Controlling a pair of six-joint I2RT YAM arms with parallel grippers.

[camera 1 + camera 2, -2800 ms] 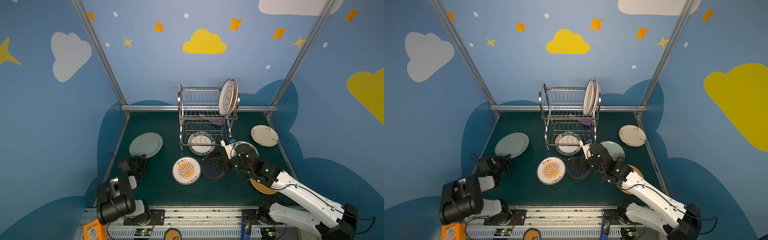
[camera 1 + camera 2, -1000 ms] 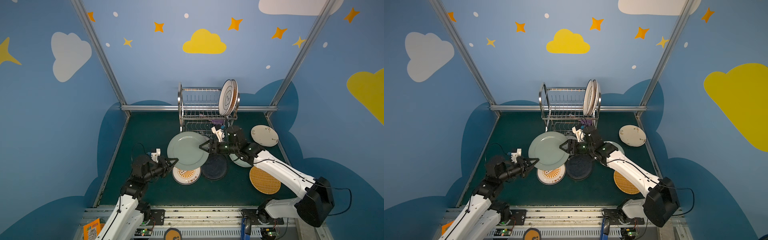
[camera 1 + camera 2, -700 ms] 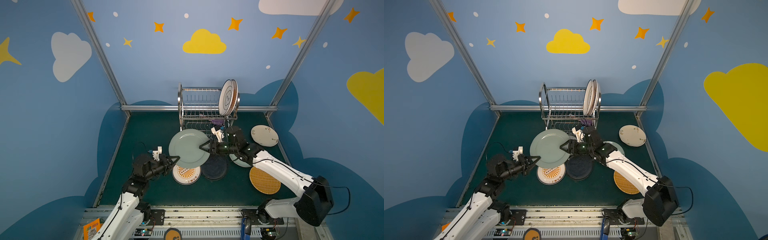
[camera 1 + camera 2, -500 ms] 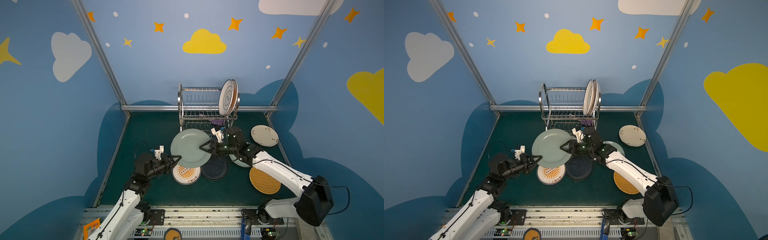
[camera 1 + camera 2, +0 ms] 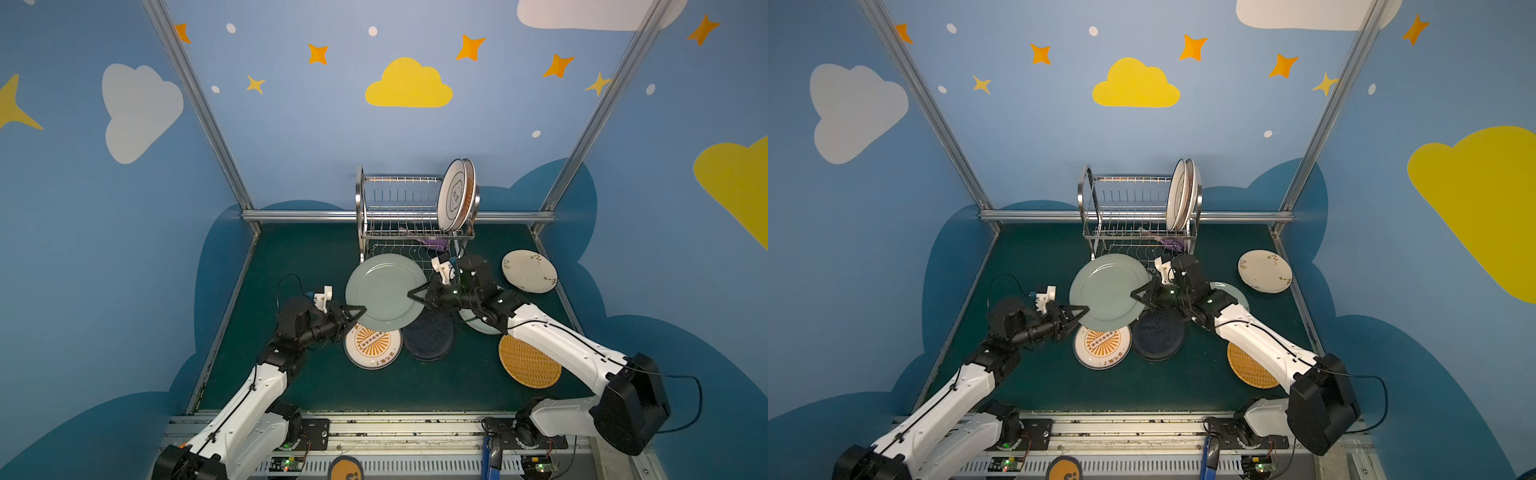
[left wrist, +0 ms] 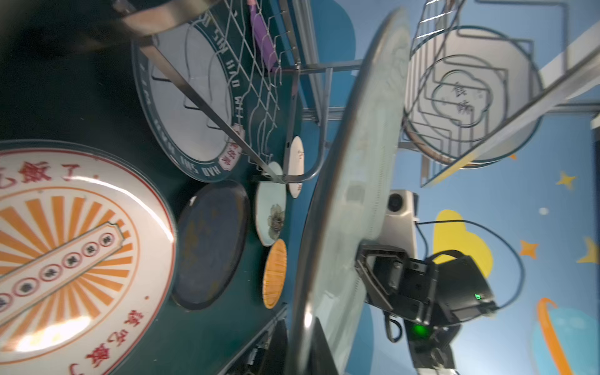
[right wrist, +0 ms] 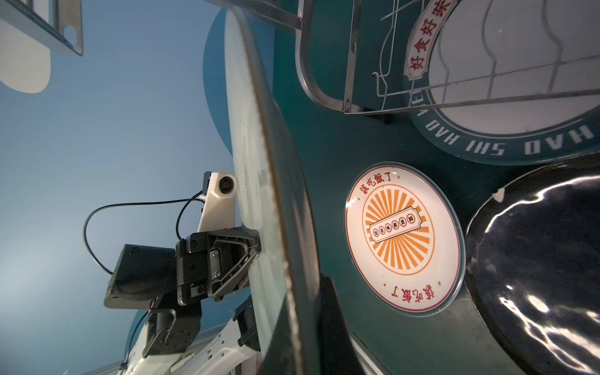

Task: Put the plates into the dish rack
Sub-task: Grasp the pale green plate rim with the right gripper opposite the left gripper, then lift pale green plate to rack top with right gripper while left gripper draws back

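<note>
A pale green plate (image 5: pixel 384 291) (image 5: pixel 1106 291) hangs tilted on edge above the mat, in front of the dish rack (image 5: pixel 361 208). My left gripper (image 5: pixel 360 310) (image 6: pixel 305 324) is shut on its lower left rim. My right gripper (image 5: pixel 411 294) (image 7: pixel 311 292) is shut on its right rim. Two plates (image 5: pixel 455 195) stand upright at the right end of the rack's upper tier. A lettered-rim plate (image 6: pixel 191 107) (image 7: pixel 506 81) lies flat under the lower tier.
Flat on the green mat lie a sunburst plate (image 5: pixel 372 343), a dark navy plate (image 5: pixel 430 334), a woven tan plate (image 5: pixel 528 360) and a cream floral plate (image 5: pixel 528 270). Another pale plate (image 5: pixel 478 326) is half hidden under the right arm. A purple thing (image 5: pixel 434 242) lies in the rack.
The green plate, earlier flat at the left, is now lifted and has drifted right towards the rack. The right gripper's jaws, open a second ago, have closed on its rim.
</note>
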